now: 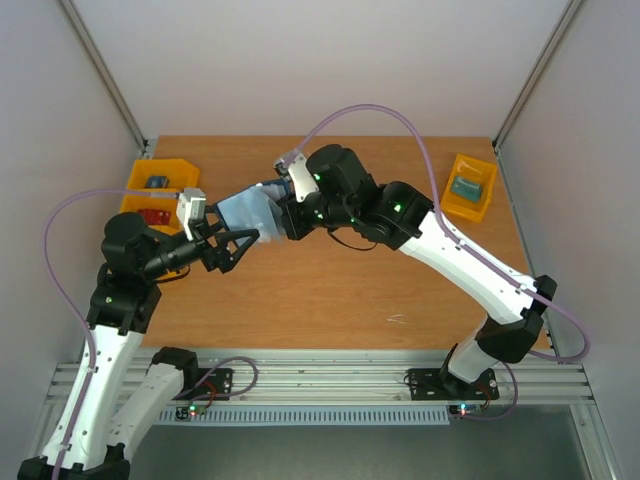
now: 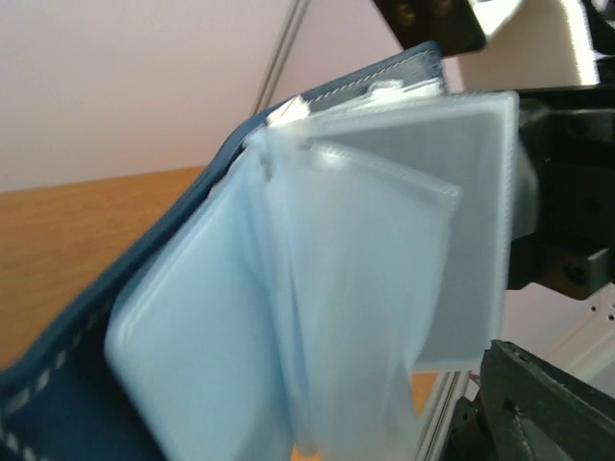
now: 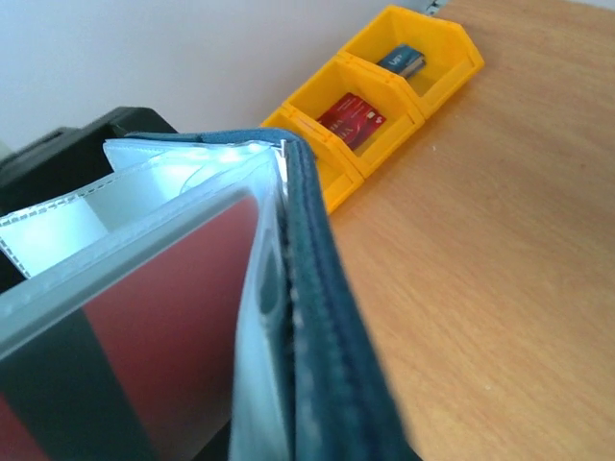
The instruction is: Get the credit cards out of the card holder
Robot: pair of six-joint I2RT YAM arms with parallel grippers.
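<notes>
The card holder (image 1: 243, 211), a navy wallet with pale blue-grey sleeves, is held open above the table. My right gripper (image 1: 287, 205) is shut on its right end. My left gripper (image 1: 248, 240) sits at its left end with the jaws apart. In the left wrist view the clear sleeves (image 2: 384, 269) fan out and fill the frame, and a greyish card (image 2: 461, 182) shows inside one. In the right wrist view the navy cover (image 3: 327, 317) runs edge-on, with a dark red card (image 3: 163, 317) in a sleeve beside it. The pale white-pink card is not visible.
Three yellow bins (image 1: 160, 176) stand at the table's left edge. One holds a red card (image 3: 351, 117), another a blue item (image 3: 402, 61). A fourth yellow bin (image 1: 470, 187) with a teal item is at the right. Purple cables loop over both arms.
</notes>
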